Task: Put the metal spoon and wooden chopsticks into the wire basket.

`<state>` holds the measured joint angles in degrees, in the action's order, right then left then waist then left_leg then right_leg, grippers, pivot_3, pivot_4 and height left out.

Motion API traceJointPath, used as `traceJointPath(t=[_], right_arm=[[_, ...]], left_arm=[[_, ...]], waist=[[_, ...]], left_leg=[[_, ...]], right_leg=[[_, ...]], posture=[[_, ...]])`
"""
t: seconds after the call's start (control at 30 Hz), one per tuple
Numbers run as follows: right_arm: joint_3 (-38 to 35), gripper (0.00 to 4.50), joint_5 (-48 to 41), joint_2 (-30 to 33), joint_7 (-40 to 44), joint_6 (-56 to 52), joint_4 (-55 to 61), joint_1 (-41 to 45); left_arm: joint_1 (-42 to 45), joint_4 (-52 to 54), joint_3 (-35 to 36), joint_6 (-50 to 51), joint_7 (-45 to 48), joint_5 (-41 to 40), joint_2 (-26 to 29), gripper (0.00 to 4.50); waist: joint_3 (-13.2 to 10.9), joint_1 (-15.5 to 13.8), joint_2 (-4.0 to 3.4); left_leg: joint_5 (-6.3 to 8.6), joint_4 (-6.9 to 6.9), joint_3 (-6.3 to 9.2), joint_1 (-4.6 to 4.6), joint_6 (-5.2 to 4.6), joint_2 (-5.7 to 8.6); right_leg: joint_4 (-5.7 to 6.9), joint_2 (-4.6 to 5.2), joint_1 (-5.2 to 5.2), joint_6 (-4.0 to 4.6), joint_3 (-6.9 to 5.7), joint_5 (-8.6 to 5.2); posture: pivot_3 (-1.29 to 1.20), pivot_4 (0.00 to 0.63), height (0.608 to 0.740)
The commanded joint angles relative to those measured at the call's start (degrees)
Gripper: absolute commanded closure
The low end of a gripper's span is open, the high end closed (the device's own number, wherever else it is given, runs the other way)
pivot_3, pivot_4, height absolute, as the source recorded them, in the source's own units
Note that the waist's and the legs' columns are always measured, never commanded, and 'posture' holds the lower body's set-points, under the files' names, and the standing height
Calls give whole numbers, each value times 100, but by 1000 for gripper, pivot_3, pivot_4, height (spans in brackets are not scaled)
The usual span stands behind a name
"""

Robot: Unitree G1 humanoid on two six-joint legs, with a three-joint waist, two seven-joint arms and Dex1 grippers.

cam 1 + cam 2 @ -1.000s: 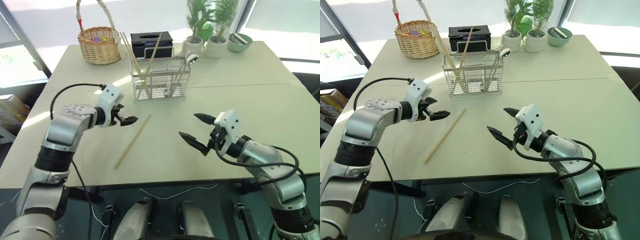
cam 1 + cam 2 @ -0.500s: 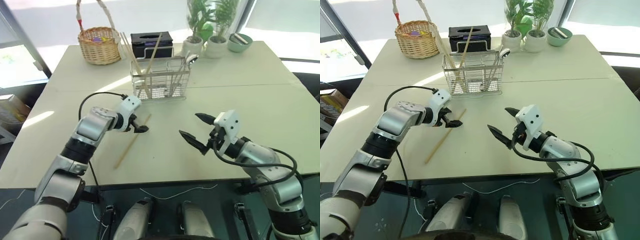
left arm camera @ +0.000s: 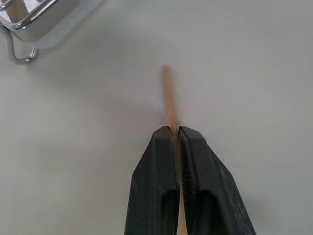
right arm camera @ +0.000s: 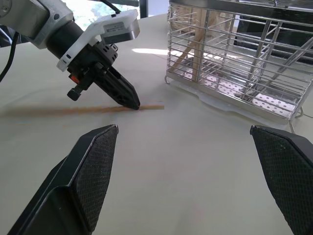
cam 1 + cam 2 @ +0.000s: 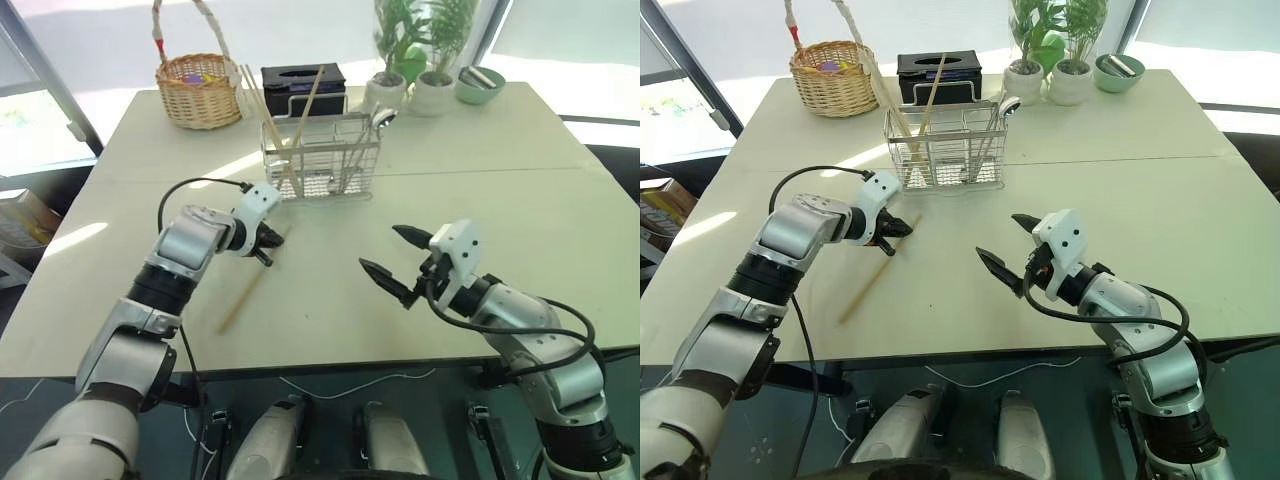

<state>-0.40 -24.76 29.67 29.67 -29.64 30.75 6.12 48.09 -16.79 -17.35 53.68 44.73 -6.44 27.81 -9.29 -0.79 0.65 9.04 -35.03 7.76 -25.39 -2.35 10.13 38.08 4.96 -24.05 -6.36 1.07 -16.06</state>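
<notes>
The left gripper [image 5: 896, 228] was closed on a wooden chopstick [image 5: 862, 292] lying on the table [image 5: 1120, 190], near its upper end. The wire basket [image 5: 943, 147] stood just beyond (chopsticks and the metal spoon [image 5: 1002, 108] already upright inside). The right gripper [image 5: 1005, 245] hovered with fingers spread, holding nothing.

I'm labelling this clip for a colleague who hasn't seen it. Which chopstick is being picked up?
Find the wire basket at the middle of the table. On the tabletop just in front of it lies one wooden chopstick, with the left gripper shut on it near its far end. The other chopsticks stand inside the basket.
</notes>
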Motion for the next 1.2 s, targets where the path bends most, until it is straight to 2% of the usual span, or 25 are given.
traceJointPath(t=[0.03,0.23,0.37,0.47,0.57,0.63,0.7,0.83,0.93,1.0,1.2], right_arm=[[-102,0,-70,-47,-20,40,262,6],[-98,0,-66,6,48,70,231,-13],[-83,0,-43,55,146,96,169,-2],[-68,0,-25,73,211,108,115,22],[-62,0,-14,95,285,115,45,89],[-70,0,-9,105,332,122,7,119],[-52,0,-7,102,379,118,-37,178],[25,0,-7,82,434,55,-21,254],[28,0,-16,81,447,29,-9,263],[19,0,-17,87,449,15,-14,276],[27,0,-26,45,360,-61,100,210]], left_arm=[[-18,-59,-123,200,20,96,25,4437],[-93,101,1,567,-84,142,303,4437],[-303,448,39,334,207,124,847,4437],[-454,675,313,11,412,-20,1201,4437],[-562,947,936,-301,709,-487,1365,4437],[-610,1096,1403,-570,805,-822,1306,4437],[-493,1336,2240,-819,799,-1473,1040,4437],[136,1120,3241,-1293,-155,-1935,303,4437],[600,623,3596,-1831,-775,-1938,-24,4437],[944,153,3720,-2652,-1175,-1746,-190,4437],[2253,-2030,3698,-4566,-1968,-1230,-333,4437]], waist=[[0,4,0],[0,33,0],[1,149,-1],[1,173,-2],[-1,140,-3],[-1,81,-2],[-1,11,-2],[-5,-101,5],[-4,-130,4],[-4,-134,4],[-9,-158,12]], left_leg=[[0,0,0,0,0,0],[0,5,0,0,0,0],[0,17,0,0,1,-3],[-1,29,-1,0,2,-3],[-2,34,-1,-1,3,-3],[-2,31,0,-4,3,-2],[-1,24,-1,-4,3,-1],[-1,8,0,-7,3,-1],[-1,3,-3,-4,3,-1],[-1,3,-4,-2,3,-1],[-2,-3,-4,-6,4,0]], right_leg=[[0,0,0,0,0,0],[0,0,-3,0,1,0],[1,-1,-4,1,2,-1],[2,-1,-4,2,5,-1],[1,-1,-29,5,4,-3],[-1,-1,-29,5,3,-3],[-6,1,-23,6,2,-3],[-6,1,-19,7,-5,-3],[-5,2,-14,4,-3,-1],[-3,2,-14,3,-2,0],[0,2,-15,1,-4,1]], posture=[[0,150,725],[0,150,725],[0,150,725],[0,150,725],[0,150,725],[0,150,725],[0,150,725],[0,150,725],[0,150,725],[0,150,725],[0,150,725]])
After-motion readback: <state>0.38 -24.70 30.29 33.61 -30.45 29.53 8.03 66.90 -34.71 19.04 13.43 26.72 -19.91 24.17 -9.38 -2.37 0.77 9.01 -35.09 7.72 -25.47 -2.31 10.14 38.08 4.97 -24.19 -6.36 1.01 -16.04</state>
